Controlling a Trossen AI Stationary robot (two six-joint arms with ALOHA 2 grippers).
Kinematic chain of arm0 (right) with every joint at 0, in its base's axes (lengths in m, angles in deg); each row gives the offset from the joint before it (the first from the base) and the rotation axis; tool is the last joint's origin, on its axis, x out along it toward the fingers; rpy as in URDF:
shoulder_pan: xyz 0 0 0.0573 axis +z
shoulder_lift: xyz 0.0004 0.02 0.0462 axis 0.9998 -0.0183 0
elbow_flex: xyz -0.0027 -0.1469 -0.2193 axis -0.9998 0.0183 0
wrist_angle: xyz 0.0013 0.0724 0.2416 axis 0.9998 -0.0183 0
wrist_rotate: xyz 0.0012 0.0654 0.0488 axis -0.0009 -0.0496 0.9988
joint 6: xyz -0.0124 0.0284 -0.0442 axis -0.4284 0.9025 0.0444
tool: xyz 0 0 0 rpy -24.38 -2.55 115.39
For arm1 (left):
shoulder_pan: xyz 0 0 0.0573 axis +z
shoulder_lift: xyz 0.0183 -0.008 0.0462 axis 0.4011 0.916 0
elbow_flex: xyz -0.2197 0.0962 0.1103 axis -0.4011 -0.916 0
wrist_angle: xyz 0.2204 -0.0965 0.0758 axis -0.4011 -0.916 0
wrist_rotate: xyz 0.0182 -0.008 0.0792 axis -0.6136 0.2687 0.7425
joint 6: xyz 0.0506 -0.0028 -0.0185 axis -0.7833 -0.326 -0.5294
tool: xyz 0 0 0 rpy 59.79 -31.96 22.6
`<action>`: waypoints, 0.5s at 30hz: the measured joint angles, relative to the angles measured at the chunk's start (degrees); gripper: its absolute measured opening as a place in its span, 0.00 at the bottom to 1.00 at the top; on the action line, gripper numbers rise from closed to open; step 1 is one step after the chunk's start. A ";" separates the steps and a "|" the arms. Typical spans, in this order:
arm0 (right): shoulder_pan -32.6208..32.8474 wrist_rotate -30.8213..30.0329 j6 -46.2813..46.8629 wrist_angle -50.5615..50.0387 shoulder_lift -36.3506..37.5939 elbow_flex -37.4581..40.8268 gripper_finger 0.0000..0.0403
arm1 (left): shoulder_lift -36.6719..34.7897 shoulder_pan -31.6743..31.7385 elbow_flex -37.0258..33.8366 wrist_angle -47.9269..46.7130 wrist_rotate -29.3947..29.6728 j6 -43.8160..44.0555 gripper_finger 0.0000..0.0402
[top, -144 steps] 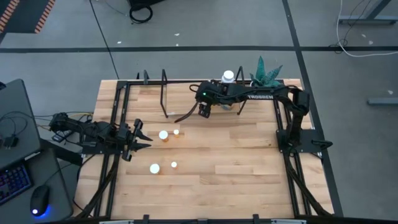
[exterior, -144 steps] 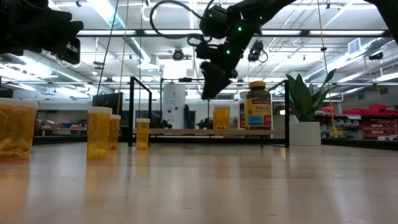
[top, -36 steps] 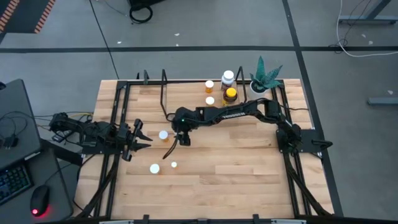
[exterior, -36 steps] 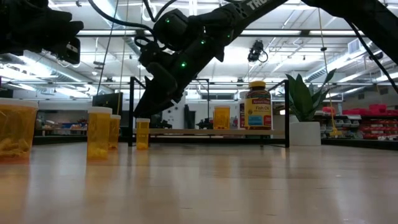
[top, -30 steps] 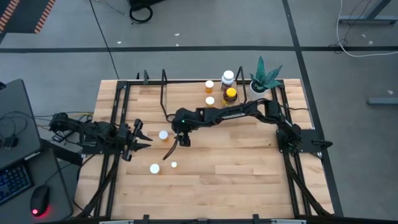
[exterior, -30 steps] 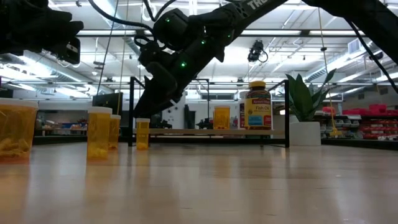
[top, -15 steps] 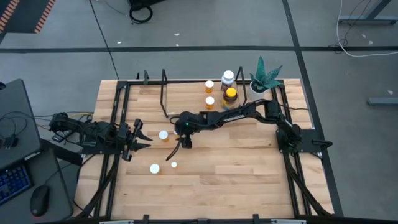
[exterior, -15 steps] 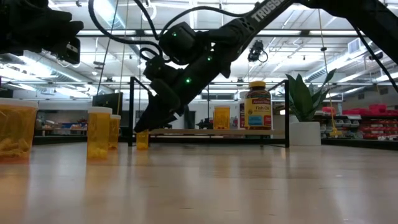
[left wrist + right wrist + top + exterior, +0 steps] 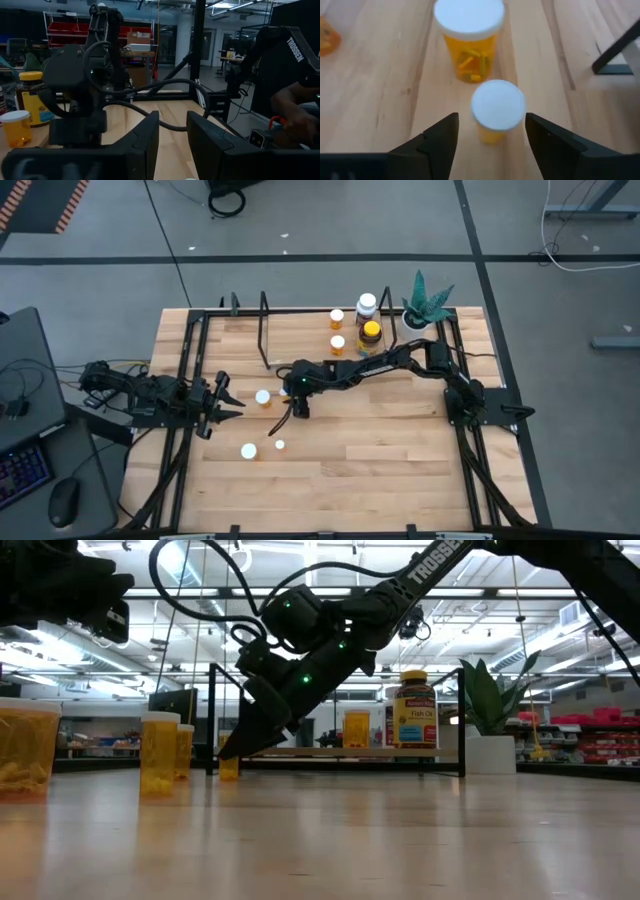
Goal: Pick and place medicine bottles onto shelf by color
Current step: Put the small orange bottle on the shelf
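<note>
1. Swinging away from the shelf (image 9: 440, 751) and out to the loose bottles mid-table over the last few seconds: that's the right gripper (image 9: 297, 409), now lower than half a second ago and nearly down at the tabletop in the low view.
2. Straddling a small orange bottle (image 9: 497, 109) with fingers spread wide, no contact on either side yet. Looks like the next pick is lined up and only needs a squeeze.
3. Already parked on the shelf: two orange bottles (image 9: 337, 317) (image 9: 338, 342), the white bottle (image 9: 367, 303) and the amber fish-oil bottle (image 9: 371, 332). Roughly halfway, going by that.
4. Waiting at the left edge: the left gripper (image 9: 220, 402), fingers apart, holding nothing.
5. Tight spot: a bigger orange bottle (image 9: 468, 30) standing just beyond the target, so easy to bump on a sloppy lift.
6. Plenty of bare wood toward the near side, apart from two more orange bottles (image 9: 248, 450) (image 9: 279, 445). Open shelf board left of the placed orange ones, with the upright wire loop to dodge.
</note>
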 joint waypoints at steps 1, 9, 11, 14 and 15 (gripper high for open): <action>-0.13 -0.01 0.08 0.01 0.00 0.00 0.58 | 0.00 0.00 0.00 0.00 -0.02 0.00 0.27; -0.68 -0.96 0.27 0.98 0.00 0.00 0.50 | 0.00 0.00 0.00 0.00 -0.02 0.02 0.27; -0.68 -0.97 0.27 1.16 0.00 0.00 0.48 | 0.00 -0.01 0.00 0.00 -0.02 0.01 0.27; -0.66 -0.97 0.28 1.86 0.00 0.00 0.45 | 0.00 0.00 0.00 0.00 -0.01 0.02 0.27; -0.66 -0.97 0.28 1.87 0.00 0.00 0.44 | 0.00 0.00 0.01 0.00 -0.02 0.00 0.27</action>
